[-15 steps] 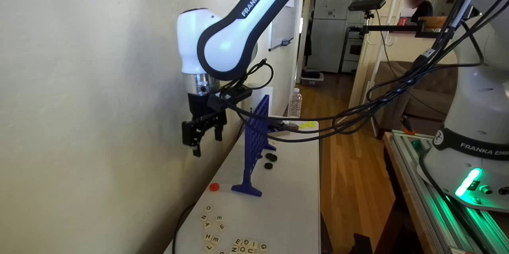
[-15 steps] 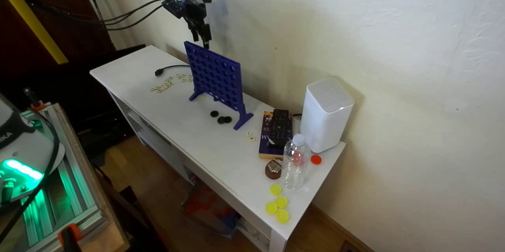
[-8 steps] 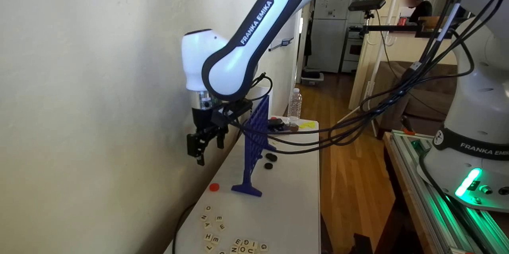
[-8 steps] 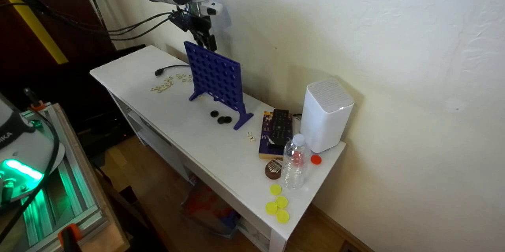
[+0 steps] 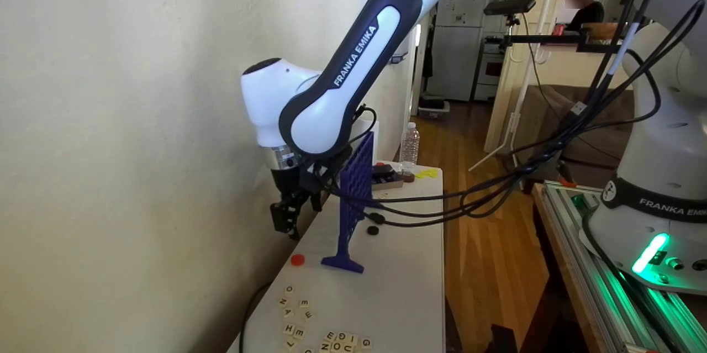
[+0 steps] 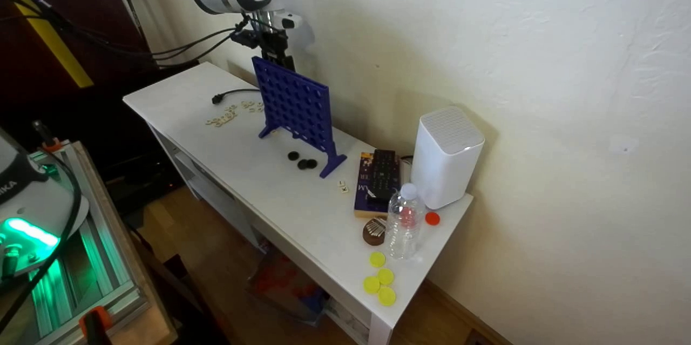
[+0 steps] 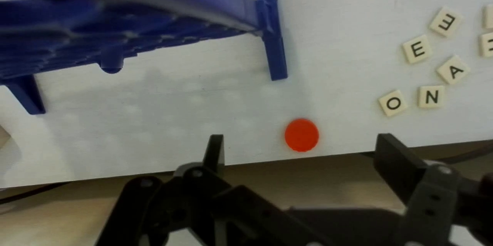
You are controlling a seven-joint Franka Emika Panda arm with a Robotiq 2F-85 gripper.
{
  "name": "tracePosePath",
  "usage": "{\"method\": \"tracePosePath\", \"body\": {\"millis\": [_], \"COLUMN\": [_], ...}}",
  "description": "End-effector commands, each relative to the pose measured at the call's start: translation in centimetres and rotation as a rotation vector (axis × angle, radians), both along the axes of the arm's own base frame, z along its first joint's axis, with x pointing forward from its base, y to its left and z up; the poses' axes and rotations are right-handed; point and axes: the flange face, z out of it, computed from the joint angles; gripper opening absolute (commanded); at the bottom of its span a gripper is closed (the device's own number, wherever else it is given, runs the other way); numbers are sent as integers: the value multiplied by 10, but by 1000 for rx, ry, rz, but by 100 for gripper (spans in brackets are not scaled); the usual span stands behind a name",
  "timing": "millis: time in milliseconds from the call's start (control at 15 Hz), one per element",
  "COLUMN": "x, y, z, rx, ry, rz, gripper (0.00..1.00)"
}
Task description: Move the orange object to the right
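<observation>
The orange object is an orange-red disc [image 5: 297, 259] lying flat on the white table near its wall-side edge, beside one foot of the blue stand. In the wrist view the disc [image 7: 302, 135] shows between the two open fingers, below them and apart from them. My gripper [image 7: 300, 136] is open with nothing between its pads. In an exterior view the gripper [image 5: 305, 220] hangs above the table, between the wall and the blue stand. In an exterior view the blue stand [image 6: 294, 99] hides this disc and part of the fingers.
The upright blue stand [image 5: 353, 193] is close beside the gripper; the wall [image 5: 165, 148] is on its other side. Letter tiles [image 7: 431, 96] lie past the disc. Black discs [image 6: 293, 155], a bottle [image 6: 404, 226], a white box [image 6: 448, 156] and another red disc [image 6: 432, 218] stand farther off.
The arm and gripper have come down closer to the table and the disc, and the gripper has tilted slightly. The disc and the blue stand have not moved.
</observation>
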Motion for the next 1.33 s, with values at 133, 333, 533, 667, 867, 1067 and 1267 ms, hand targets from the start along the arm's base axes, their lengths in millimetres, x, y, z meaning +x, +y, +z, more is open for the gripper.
{"method": "tracePosePath", "body": {"millis": [133, 333, 533, 667, 867, 1067, 1267], "x": [3, 11, 17, 21, 27, 33, 37], "y": [14, 22, 29, 30, 30, 33, 33], "z": [-9, -13, -21, -30, -42, -50, -56], "rx": [-66, 13, 34, 37, 18, 1, -45], "ry": [60, 46, 51, 57, 57, 57, 53], "rz": [-8, -14, -15, -24, -48, -96, -144], "gripper": [100, 100, 100, 100, 100, 100, 100]}}
